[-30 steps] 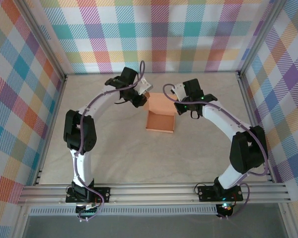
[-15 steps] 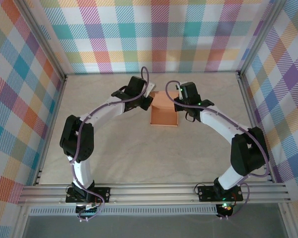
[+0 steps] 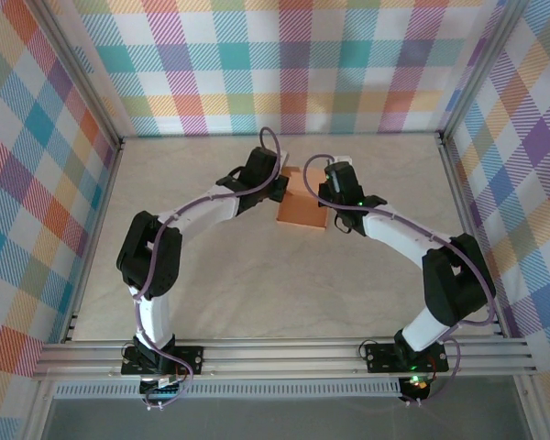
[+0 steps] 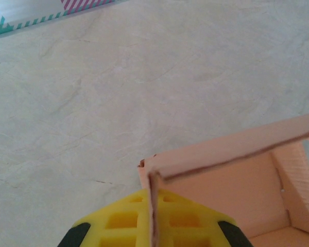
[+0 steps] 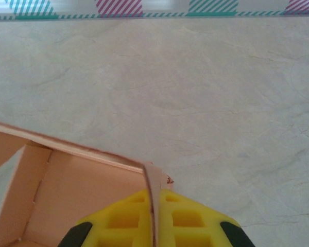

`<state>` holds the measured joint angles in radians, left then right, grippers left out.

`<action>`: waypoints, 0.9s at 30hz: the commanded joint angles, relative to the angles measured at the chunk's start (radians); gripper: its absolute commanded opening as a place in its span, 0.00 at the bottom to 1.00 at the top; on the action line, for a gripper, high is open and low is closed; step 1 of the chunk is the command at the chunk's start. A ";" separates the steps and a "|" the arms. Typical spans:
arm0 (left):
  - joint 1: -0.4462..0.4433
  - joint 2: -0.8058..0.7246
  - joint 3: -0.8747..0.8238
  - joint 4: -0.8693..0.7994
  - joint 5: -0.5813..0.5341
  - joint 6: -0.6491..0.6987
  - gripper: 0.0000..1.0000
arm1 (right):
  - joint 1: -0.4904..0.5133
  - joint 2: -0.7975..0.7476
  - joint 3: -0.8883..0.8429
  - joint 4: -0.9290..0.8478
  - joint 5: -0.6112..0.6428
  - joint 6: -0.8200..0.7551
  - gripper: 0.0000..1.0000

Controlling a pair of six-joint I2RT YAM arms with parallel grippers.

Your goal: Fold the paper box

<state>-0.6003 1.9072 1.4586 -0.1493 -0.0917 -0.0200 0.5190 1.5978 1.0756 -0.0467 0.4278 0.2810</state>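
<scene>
Both arms arch inward over the table (image 3: 247, 284), their wrists meeting at the paper box (image 3: 302, 206), which sits far-centre. The left gripper (image 4: 153, 218) is clamped on the box's left wall near a corner, and the right gripper (image 5: 155, 218) on its right wall. From above, the wrists hide both pinched edges.

Salmon-orange box (image 3: 301, 206) there, on a pale beige, marble-veined desk (image 3: 257, 284). Walls (image 3: 293, 64) are all pastel plaid: teal, pink, orange, purple, yellow. White arms (image 3: 203, 209), black joints, and bright yellow pads (image 4: 118, 222) on the jaws.
</scene>
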 commanded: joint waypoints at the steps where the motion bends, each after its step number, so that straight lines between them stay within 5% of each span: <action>1: -0.042 -0.018 -0.071 0.147 0.011 -0.045 0.00 | 0.025 0.017 -0.015 0.093 0.011 0.073 0.00; 27: -0.082 -0.009 -0.128 0.190 -0.030 -0.222 0.00 | 0.046 0.010 -0.161 0.233 0.033 0.121 0.00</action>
<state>-0.6468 1.9064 1.3350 0.0204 -0.1596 -0.1936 0.5442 1.6222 0.9360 0.1574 0.5014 0.3820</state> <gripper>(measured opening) 0.043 0.056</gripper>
